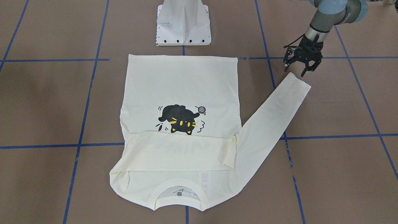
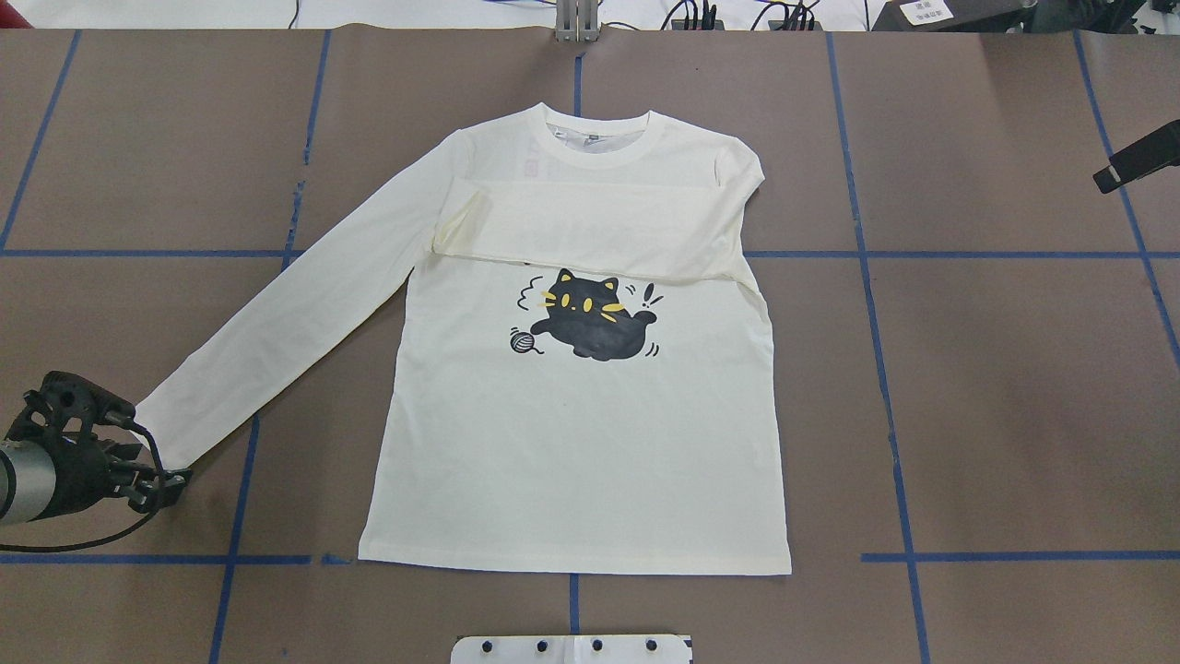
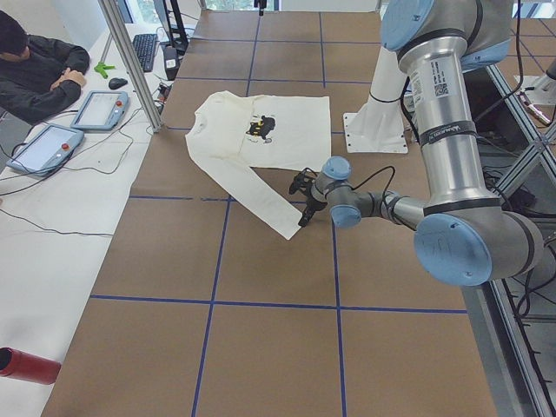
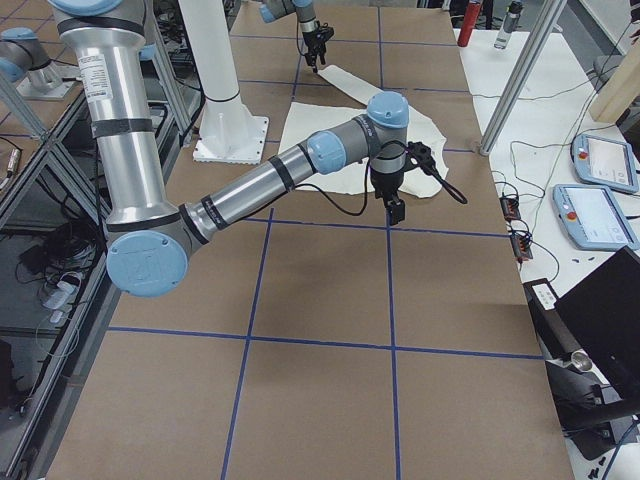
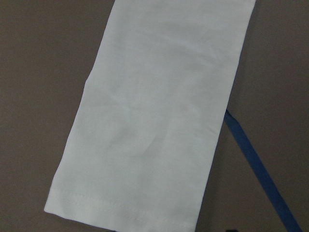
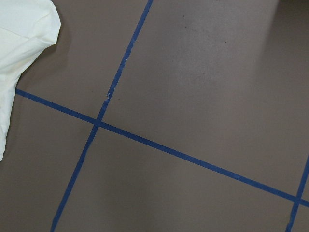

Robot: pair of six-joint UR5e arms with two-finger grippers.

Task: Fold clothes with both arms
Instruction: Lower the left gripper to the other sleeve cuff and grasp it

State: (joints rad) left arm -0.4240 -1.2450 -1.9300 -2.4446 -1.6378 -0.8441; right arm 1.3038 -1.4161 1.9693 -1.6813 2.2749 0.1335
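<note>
The cream-white shirt (image 1: 183, 84) lies flat on the brown table, cat print (image 2: 590, 318) up. It also shows in the overhead view (image 2: 572, 461). One sleeve is folded across the chest (image 2: 599, 231). The other sleeve (image 2: 277, 323) stretches out diagonally, and its cuff (image 5: 130, 203) lies just under my left gripper (image 1: 300, 70). That gripper is open and empty, with nothing between its fingers. It also shows in the overhead view (image 2: 161, 480). My right gripper (image 4: 395, 205) hangs high over the table beyond the shirt's shoulder. It is open. Its camera sees only a shirt edge (image 6: 19, 38).
The white pedestal base (image 1: 183, 25) stands at the shirt's hem side. Blue tape lines (image 6: 145, 140) grid the table. A metal pole (image 3: 130, 61), tablets (image 3: 100, 109) and a seated operator (image 3: 35, 69) are at the far side.
</note>
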